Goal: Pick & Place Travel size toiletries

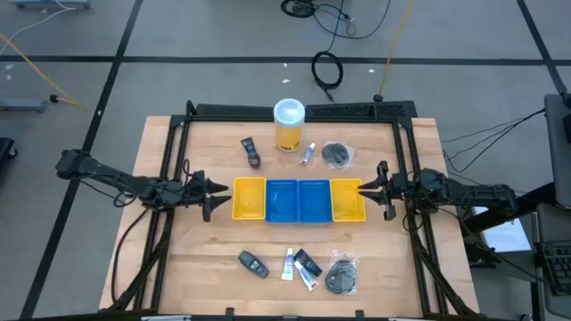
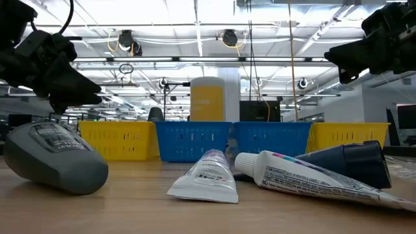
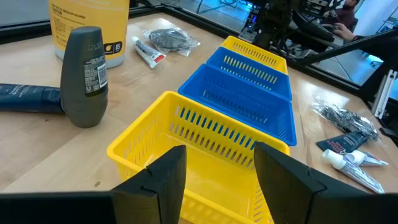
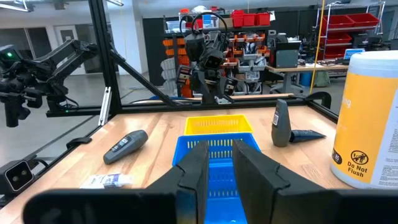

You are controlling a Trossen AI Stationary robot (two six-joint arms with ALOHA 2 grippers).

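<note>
High view shows the travel size toiletries in two loose groups on the worktop. At 12 o'clock of the tray row lie a grey deodorant stick [image 1: 252, 152], a small white tube [image 1: 310, 153] and a wrapped black disc [image 1: 336, 154], all close to the yellow canister [image 1: 289, 124]. At 6 o'clock lie a grey oval piece [image 1: 253, 264], two white tubes [image 1: 289, 264], a dark tube [image 1: 308, 261] and another wrapped disc [image 1: 342, 275].

The yellow and blue trays [image 1: 298, 199] hold nothing. The left tool [image 1: 207, 189] hovers at 9 o'clock of the row, fingers apart and empty; the right tool [image 1: 375, 188] hovers at 3 o'clock, fingers spread a little, also empty.

Risks, as I judge them: the 6 o'clock tubes overlap, so one pinch may drag a neighbour; crinkled wrap may slip; the upright deodorant could topple; reaching at 12 o'clock may knock the canister.
</note>
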